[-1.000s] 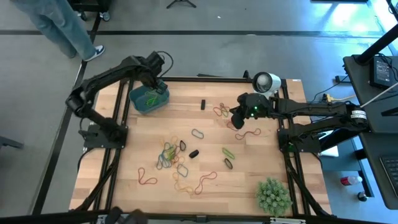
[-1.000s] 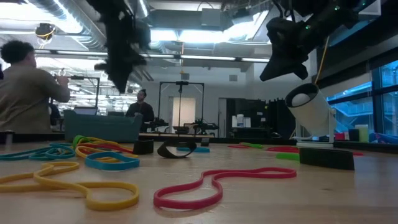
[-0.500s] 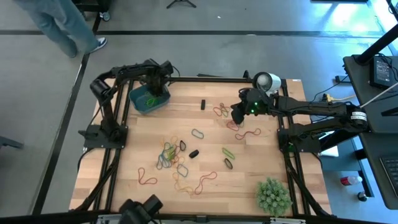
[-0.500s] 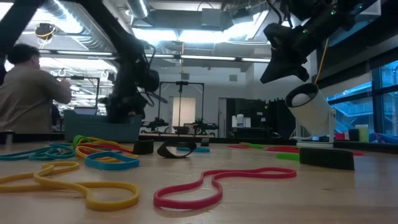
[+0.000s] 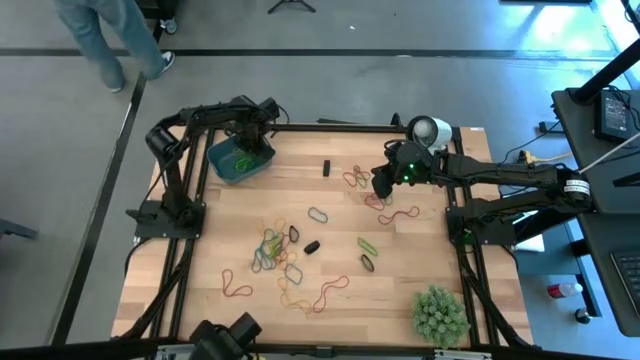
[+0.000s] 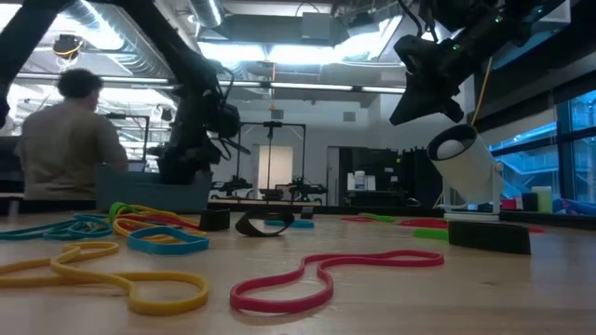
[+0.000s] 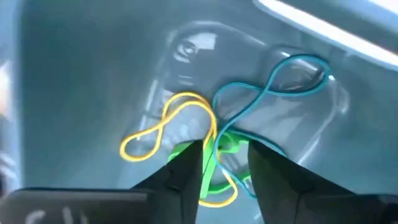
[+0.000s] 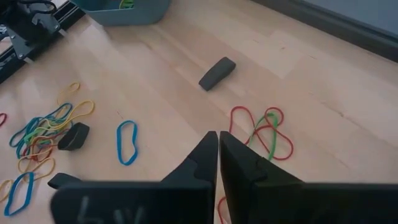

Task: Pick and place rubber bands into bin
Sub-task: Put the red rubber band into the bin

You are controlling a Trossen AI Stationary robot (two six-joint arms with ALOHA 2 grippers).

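Lying inside the bin (image 7: pixel 93 74) are 3 rubber bands (image 7: pixel 186 124): 1 yellow, 1 teal, 1 green, tangled together on the bin floor. Bin sits at the far left corner of the tabletop (image 5: pixel 400 290), seen from above. Left gripper (image 7: pixel 225 163) is down inside the bin, fingers parted, green band showing in the gap between the tips; nothing clamped that I can see. More bands scattered loose on the wood: a mixed cluster (image 5: pixel 275 250) near the middle, a red one (image 5: pixel 236 289) toward the near left, a red wavy one (image 5: pixel 330 292) near front, a red-green bunch (image 5: pixel 356 179) near the right arm, green pair (image 5: pixel 367 245) right of centre. Right gripper (image 8: pixel 218 140) hovers above the tabletop over the red-green bunch, fingers pressed together, holding nothing. 2 small dark blocks (image 5: pixel 326 167) and (image 5: pixel 312 246) lie on the wood. White round cup-like object (image 5: pixel 428 130) at the far right edge, spiky green ball (image 5: pixel 439 314) at the near right corner. A person (image 6: pixel 65 140) shows beyond the tabletop in the low view.
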